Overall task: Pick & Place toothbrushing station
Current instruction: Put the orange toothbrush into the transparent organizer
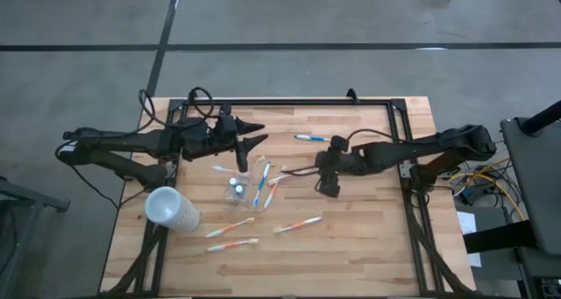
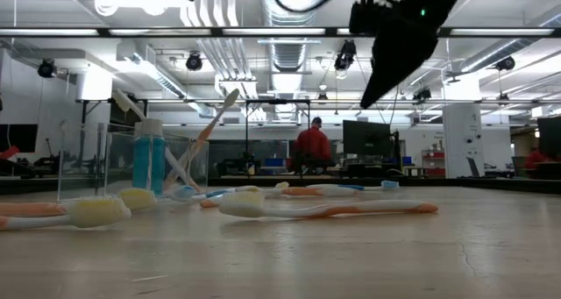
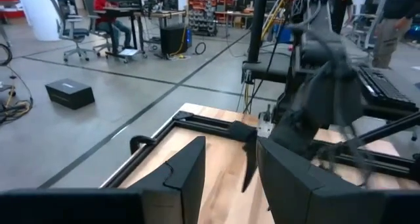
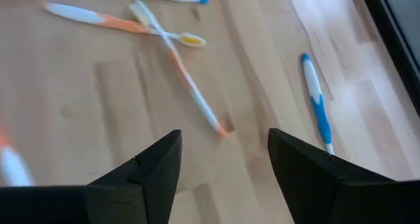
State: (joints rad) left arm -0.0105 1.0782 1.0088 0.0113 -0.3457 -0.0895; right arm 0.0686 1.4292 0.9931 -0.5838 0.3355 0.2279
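Observation:
A small clear tumbler (image 1: 237,188) stands upright at the table's middle; in the low view (image 2: 96,163) two blue toothpaste tubes stand in it and a toothbrush (image 2: 206,137) slants up beside it. Several white-orange and white-blue toothbrushes lie flat around it, among them a blue one (image 1: 311,138), an orange one (image 1: 298,224) and another orange one (image 1: 230,229). My left gripper (image 1: 260,134) is open and empty, raised, on the far side of the tumbler. My right gripper (image 1: 329,187) is open and empty, above the table to the tumbler's right, over toothbrushes (image 4: 190,79).
A larger frosted whitish cup (image 1: 173,209) stands upright near the table's left edge. A black frame (image 1: 289,103) runs along the far edge and both sides. Bare wood lies at the near right (image 1: 368,255). A person sits in the room beyond (image 2: 312,145).

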